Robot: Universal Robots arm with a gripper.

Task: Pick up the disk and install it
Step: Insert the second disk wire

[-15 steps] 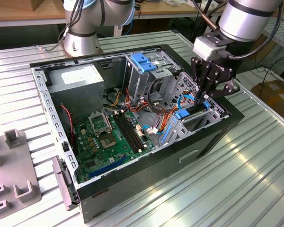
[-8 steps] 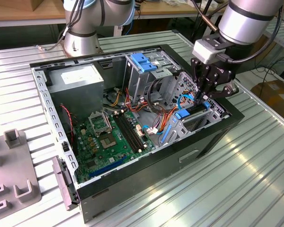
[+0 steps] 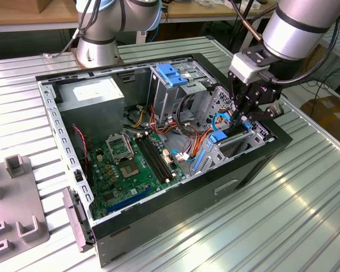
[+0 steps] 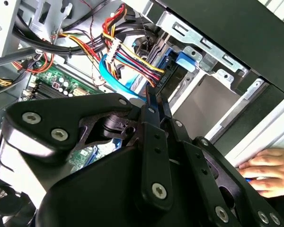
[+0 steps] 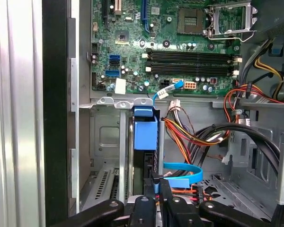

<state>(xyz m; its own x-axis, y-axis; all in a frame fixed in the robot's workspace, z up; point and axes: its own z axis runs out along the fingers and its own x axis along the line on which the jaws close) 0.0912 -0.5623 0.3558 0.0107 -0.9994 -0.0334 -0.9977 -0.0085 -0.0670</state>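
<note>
Blue-framed disk (image 5: 145, 142) stands on edge in the drive bay slot (image 5: 125, 156) at the front of the computer case (image 3: 260, 164), apparently mostly seated. Gripper (image 5: 158, 187) is closed, empty, and pressing on its rear edge, so pickup is done; final seating remains.

Arm and gripper, external appearance

The arm (image 3: 297, 25) has silver-grey tubular links with light-blue joint caps; the gripper (image 3: 242, 116) is matt black, with silver screw heads, a white wrist block and black cables.
</note>
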